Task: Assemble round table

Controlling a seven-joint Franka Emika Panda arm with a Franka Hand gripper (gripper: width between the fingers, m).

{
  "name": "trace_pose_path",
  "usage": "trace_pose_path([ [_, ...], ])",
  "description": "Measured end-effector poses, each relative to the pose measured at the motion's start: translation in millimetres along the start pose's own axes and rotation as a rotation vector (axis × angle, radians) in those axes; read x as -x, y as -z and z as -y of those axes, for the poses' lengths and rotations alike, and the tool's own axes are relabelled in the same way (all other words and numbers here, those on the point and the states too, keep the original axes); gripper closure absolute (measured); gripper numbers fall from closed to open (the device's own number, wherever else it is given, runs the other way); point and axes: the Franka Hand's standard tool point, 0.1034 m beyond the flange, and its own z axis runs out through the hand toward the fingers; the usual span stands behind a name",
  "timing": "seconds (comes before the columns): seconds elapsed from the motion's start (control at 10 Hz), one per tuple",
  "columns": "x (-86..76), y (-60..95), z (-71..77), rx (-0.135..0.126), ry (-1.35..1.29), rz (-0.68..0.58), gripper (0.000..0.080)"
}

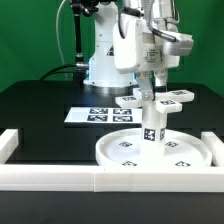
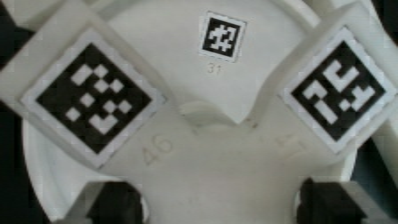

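Note:
The large rimmed round disc [image 1: 115, 152] lies flat on the black table. The short post [image 1: 152, 126] stands upright on it, its tag facing the camera. The four-armed cross-shaped foot [image 1: 172, 98] sits level on top of the post. My gripper [image 1: 149, 88] reaches down from above and is shut on the foot at its middle. In the wrist view the foot [image 2: 199, 110] fills most of the picture with three tags showing. My gripper [image 2: 222, 203] has white plastic filling the gap between its dark fingertips [image 2: 114, 203]. The post is hidden there, but the disc shows behind the foot.
The white straight-walled frame [image 1: 60, 178] runs along the front and up both sides of the work area. The marker board [image 1: 95, 115] lies flat behind the disc. The robot's base [image 1: 100, 65] stands at the back.

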Motion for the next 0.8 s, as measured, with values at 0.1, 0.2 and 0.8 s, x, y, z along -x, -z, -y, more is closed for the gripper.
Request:
trace_pose_path([
  [0.1,0.6,0.4,0.4,-0.004,-0.052,0.01,0.0366],
  [0.2,1.6,-0.1,-0.8,-0.001,-0.109,0.016,0.0314],
  [0.8,5.1,20.7,4.4,0.018,0.048,0.044,0.0151],
])
